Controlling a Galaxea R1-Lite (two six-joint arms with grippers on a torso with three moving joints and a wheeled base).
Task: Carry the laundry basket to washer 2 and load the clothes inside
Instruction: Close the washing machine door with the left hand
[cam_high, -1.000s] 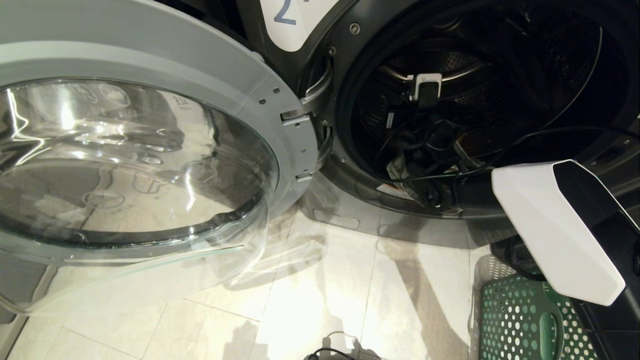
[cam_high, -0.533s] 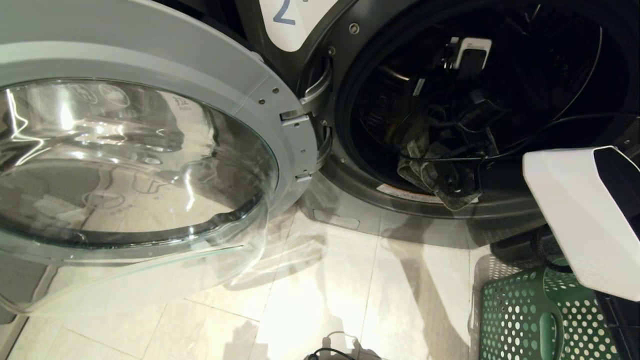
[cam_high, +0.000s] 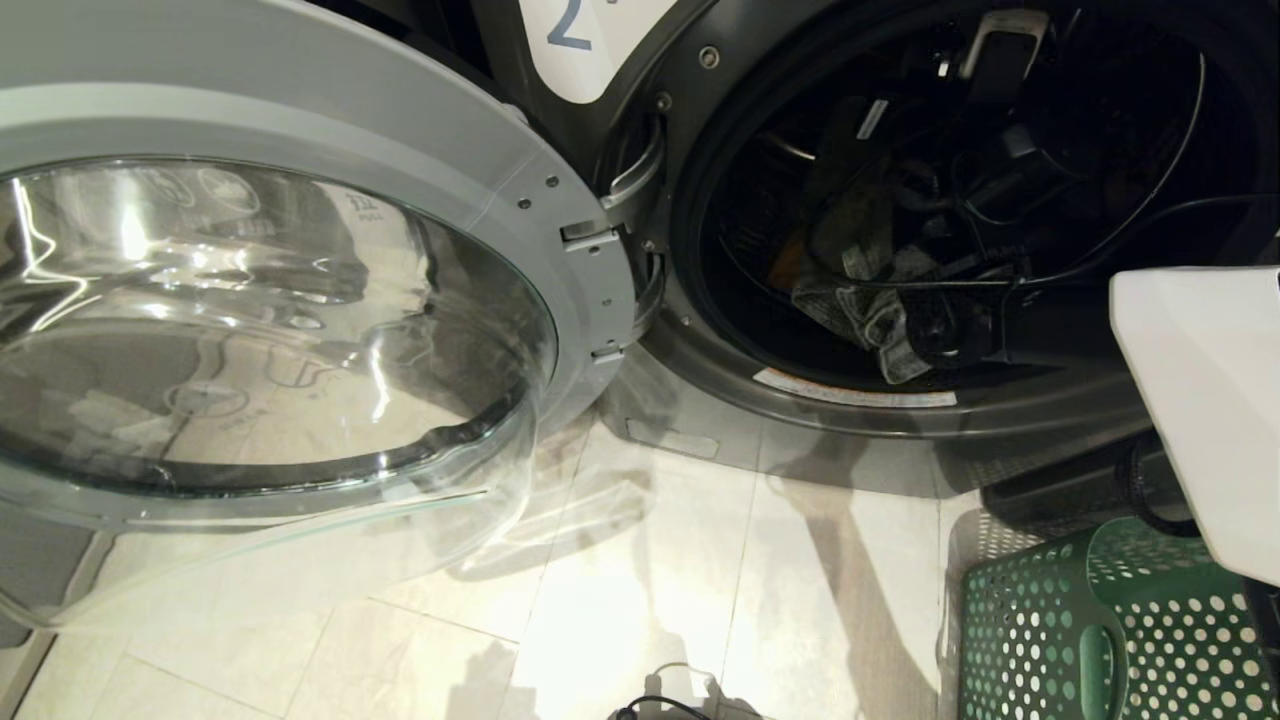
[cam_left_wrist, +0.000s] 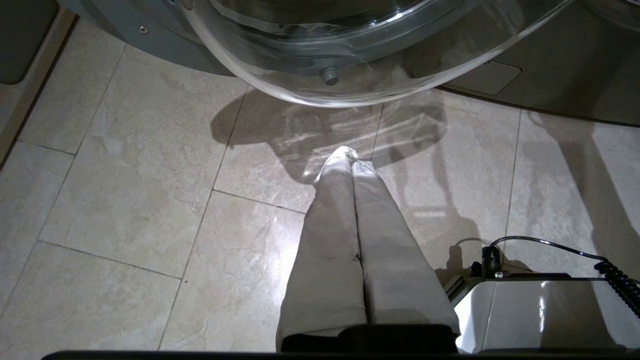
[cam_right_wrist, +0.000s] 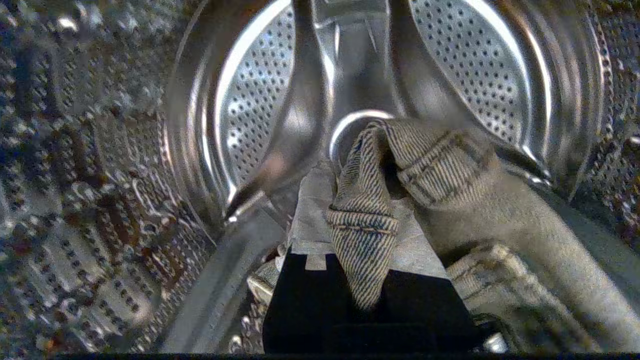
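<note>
Glass door (cam_high: 270, 320) beside tiled floor (cam_high: 640, 600)

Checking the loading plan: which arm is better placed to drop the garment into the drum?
Right. The right end effector is shut on the striped denim garment inside the perforated steel drum; the left end effector hangs shut over floor tiles.

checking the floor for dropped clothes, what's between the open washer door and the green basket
Bare tile floor only between the open door of washer 2 and the laundry basket, in the head view; no clothes there.
</note>
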